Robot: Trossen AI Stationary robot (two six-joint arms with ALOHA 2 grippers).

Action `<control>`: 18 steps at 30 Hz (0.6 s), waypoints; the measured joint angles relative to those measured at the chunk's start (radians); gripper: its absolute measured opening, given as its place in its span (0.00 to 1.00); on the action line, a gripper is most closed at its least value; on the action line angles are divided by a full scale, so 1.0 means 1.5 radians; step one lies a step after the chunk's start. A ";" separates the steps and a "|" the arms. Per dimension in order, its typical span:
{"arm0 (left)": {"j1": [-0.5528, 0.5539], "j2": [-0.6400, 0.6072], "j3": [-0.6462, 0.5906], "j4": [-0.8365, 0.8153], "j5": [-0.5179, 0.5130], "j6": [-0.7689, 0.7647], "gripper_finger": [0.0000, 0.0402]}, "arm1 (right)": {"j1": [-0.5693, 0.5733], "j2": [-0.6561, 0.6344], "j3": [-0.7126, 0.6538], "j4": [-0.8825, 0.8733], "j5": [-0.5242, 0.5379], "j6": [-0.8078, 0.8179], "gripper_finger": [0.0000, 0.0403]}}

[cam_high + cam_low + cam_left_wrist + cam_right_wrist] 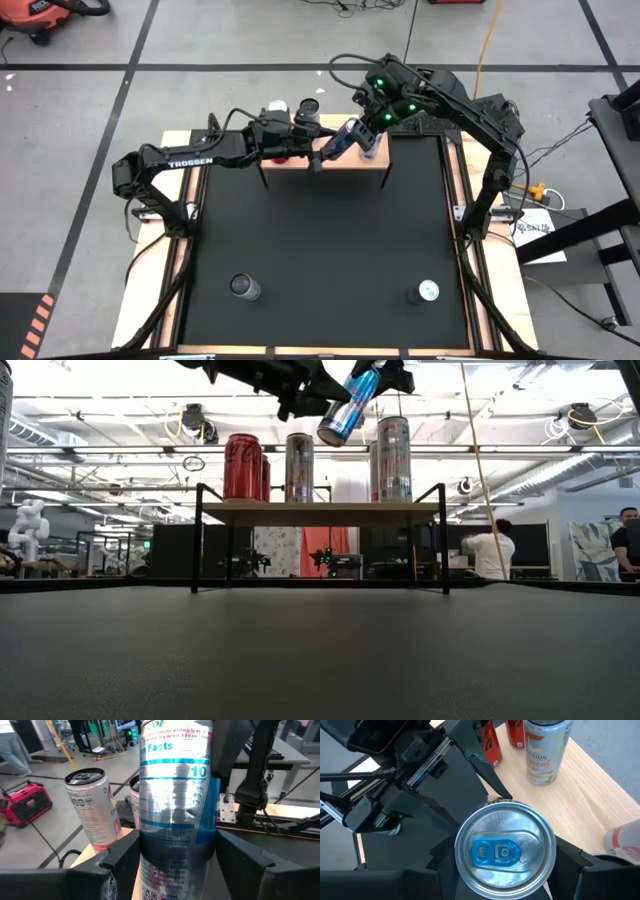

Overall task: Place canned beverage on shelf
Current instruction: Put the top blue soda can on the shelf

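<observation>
Holding a blue-and-silver can (349, 408) jointly above the shelf (320, 513): left claw (318, 160) clamped on the can's lower body, fingers (120, 857) pressed to either side in the left wrist view; right claw (366, 143) closed on the same can near its top end, dark fingers (570, 857) flanking the silver lid with its blue pull tab in the right wrist view.

Can: tilted in the low view, clear of the wooden top, hanging over the middle of the shelf, between the standing cans.

Shelf: light wood top on thin black legs, at the far edge of the black mat (325, 245) on the bench (150, 275).

Standing on the shelf, upright: red can (242, 466) toward the left end in the low view; tall silver can (299, 467) just beside it; silver can with pink and red print (391, 459) toward the right end. Second red can partly hidden behind the first.

On the mat, well apart from the shelf, along the near edge: one upright can near the left corner (244, 288), one near the right corner (427, 292).

Beyond the bench, low view: person in a white top (492, 550) standing with back turned; another person at the picture's right edge (627, 548).
</observation>
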 joint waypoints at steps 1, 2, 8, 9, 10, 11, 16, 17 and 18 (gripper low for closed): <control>-0.001 0.000 0.000 0.000 -0.007 0.000 0.59 | 0.000 0.000 0.000 0.001 0.000 0.000 0.49; -0.003 0.000 0.000 0.001 -0.017 0.001 0.59 | 0.000 0.000 0.000 0.003 0.001 0.000 0.49; -0.003 -0.001 0.000 0.002 -0.020 0.002 0.59 | 0.000 0.000 0.000 0.007 0.001 0.003 0.49; -0.003 -0.001 0.000 0.002 -0.019 0.001 0.59 | 0.000 0.000 0.000 0.006 0.001 0.003 0.49; -0.004 -0.001 0.000 0.002 -0.019 0.001 0.59 | 0.000 0.000 0.000 0.006 0.001 0.003 0.49; -0.004 -0.001 0.000 0.002 -0.018 0.000 0.59 | 0.000 0.000 0.000 0.006 0.001 0.003 0.49; -0.004 -0.001 0.000 -0.006 -0.016 -0.001 0.59 | 0.000 0.000 0.000 0.006 0.001 0.004 0.49; -0.006 -0.001 0.000 -0.007 -0.016 -0.001 0.59 | 0.000 0.000 0.000 0.006 0.000 0.005 0.49; -0.007 -0.001 0.000 -0.007 -0.016 -0.001 0.59 | 0.000 0.000 0.000 0.006 0.000 0.005 0.49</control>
